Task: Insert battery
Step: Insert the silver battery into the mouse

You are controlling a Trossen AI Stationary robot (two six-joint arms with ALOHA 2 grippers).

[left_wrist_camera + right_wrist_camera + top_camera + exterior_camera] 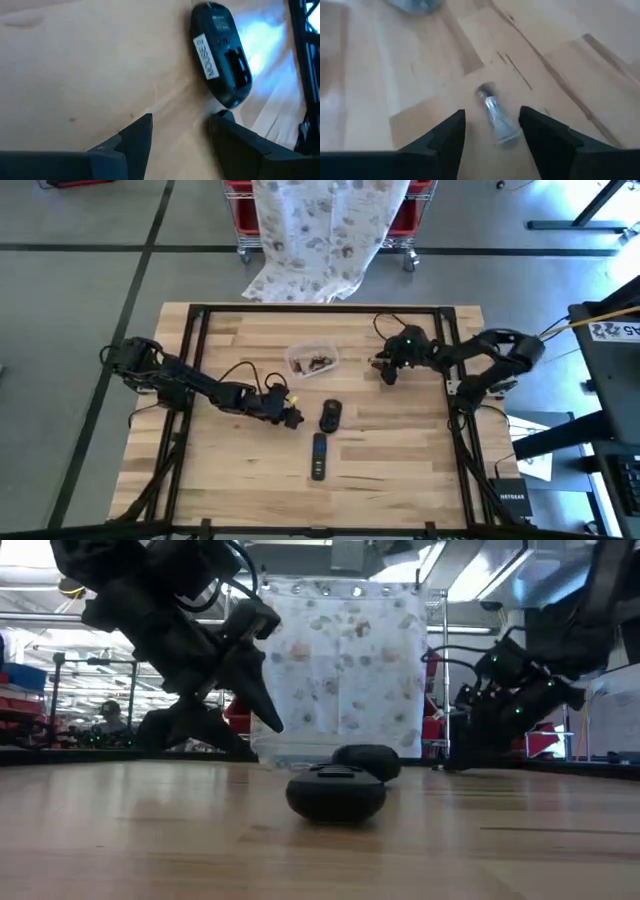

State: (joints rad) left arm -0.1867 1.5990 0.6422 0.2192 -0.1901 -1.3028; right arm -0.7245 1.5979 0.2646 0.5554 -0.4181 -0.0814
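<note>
A black mouse [220, 52] lies belly up on the wooden table, its battery bay open and a white label on its underside; it also shows in the high view [331, 415]. My left gripper [180, 132] stands open just left of the mouse [291, 416], with only bare table between its fingers. A small silver battery [496, 120] lies on the table at the far right. My right gripper [492, 130] hovers open over the battery [385, 370], one finger on either side of it without touching.
A clear tub [313, 361] holding small items stands at the far middle. A second long dark object [318, 456] lies nearer the front edge, in front of the mouse. A black frame [320, 308] runs around the table. Bare wood lies at the front left and right.
</note>
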